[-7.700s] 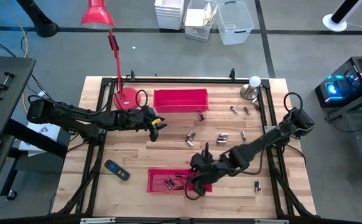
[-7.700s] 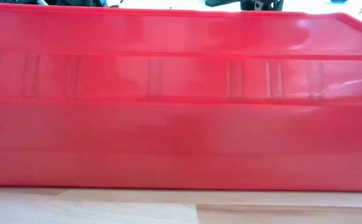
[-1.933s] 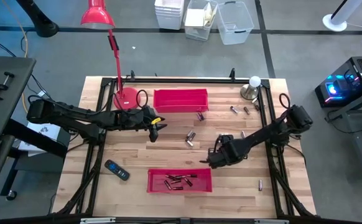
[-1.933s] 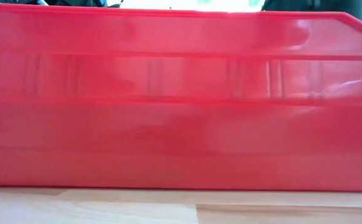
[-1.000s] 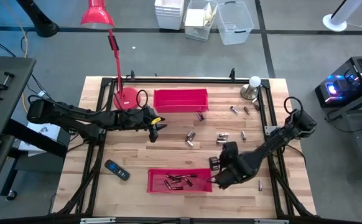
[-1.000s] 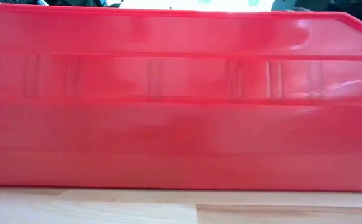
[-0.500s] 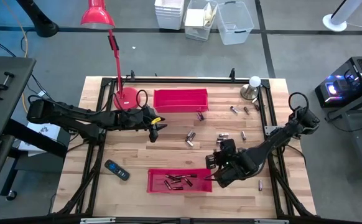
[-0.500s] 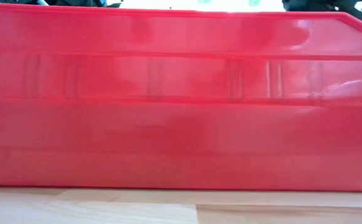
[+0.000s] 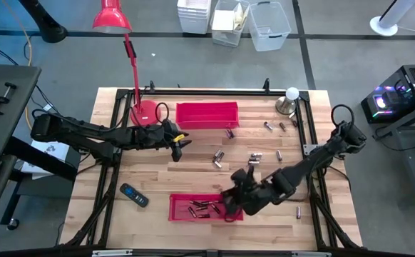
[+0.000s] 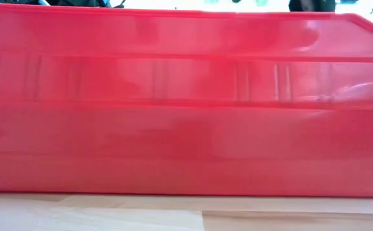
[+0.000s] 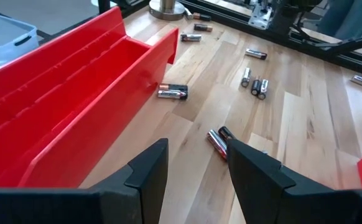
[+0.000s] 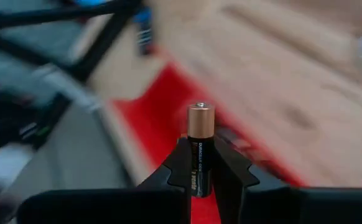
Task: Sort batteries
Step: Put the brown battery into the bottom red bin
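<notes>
My right gripper (image 9: pixel 230 202) hovers over the right end of the near red tray (image 9: pixel 177 200), shut on a black-and-copper battery (image 12: pixel 200 140). Several batteries (image 9: pixel 200 208) lie in that tray. More batteries lie loose on the wood, among them a pair (image 9: pixel 218 158), a group (image 9: pixel 254 158) and one near the front right (image 9: pixel 297 212). My left gripper (image 9: pixel 181 145) waits open by the near left corner of the far red tray (image 9: pixel 207 114). Its fingers (image 11: pixel 150 171) stand apart with nothing between them. The low view shows only the red tray's wall (image 10: pixel 186 102). My right gripper pinches the battery's black body (image 12: pixel 199 163) between its two fingers. The battery lies along the fingers, its copper end (image 12: pixel 200 120) sticking out past the fingertips. The arm reaches in from the table's right. The battery is lifted clear, above the tray.
A red desk lamp (image 9: pixel 142 111) stands at the far left. A black handset (image 9: pixel 133 194) lies left of the near tray. A metal stand with a white ball (image 9: pixel 289 102) sits at the far right. Black frame rails (image 9: pixel 314 164) run along the table's edges.
My right gripper has closed on the battery. It was open before.
</notes>
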Robot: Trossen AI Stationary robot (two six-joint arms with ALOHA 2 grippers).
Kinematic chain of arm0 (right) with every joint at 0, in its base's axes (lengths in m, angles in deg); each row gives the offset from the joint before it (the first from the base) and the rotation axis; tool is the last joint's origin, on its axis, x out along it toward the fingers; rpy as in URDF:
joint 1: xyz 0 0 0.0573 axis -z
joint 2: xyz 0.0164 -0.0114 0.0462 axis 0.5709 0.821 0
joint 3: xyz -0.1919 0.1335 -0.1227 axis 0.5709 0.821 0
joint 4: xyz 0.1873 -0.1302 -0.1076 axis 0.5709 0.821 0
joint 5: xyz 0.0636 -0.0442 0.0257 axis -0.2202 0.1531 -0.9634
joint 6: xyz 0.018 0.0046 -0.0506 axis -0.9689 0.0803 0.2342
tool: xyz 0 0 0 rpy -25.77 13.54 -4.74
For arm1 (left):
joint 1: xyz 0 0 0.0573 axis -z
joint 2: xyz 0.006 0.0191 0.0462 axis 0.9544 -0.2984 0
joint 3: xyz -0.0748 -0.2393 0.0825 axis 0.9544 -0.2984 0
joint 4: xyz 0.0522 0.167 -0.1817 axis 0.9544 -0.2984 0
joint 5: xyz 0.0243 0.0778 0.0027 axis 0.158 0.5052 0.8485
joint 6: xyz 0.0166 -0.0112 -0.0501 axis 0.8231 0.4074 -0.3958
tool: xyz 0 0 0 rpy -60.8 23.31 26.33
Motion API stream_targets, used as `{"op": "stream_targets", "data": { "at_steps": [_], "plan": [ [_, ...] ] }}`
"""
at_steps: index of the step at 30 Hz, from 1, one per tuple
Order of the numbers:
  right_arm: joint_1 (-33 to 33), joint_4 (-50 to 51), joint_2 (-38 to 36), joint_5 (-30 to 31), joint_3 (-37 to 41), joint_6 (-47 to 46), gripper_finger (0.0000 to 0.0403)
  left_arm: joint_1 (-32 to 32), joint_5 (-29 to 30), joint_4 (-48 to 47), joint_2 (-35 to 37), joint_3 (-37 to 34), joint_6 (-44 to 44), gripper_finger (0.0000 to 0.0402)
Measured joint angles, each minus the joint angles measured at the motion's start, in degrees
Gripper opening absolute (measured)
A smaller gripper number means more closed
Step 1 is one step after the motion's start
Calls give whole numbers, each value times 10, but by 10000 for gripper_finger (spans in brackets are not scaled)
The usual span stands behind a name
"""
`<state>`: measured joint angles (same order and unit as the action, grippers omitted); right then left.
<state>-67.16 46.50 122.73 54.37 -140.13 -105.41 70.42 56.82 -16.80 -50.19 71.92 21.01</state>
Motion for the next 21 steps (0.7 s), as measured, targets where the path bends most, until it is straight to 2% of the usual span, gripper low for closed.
{"op": "stream_targets", "data": {
  "at_steps": [4, 8, 16, 21],
  "plan": [
    [8, -76, 1, -67, 0, 60, 30, 0, 1, 0, 0, 0, 0, 156],
    [13, -79, 2, -133, 0, 75, 30, 0, 1, 0, 0, 0, 0, 156],
    [24, 5, 3, -148, 0, 79, 30, 0, 2, 0, 0, 0, 0, 156],
    [29, 9, 3, -171, 0, 109, 53, 0, 2, 0, 0, 0, 0, 156]
  ]
}}
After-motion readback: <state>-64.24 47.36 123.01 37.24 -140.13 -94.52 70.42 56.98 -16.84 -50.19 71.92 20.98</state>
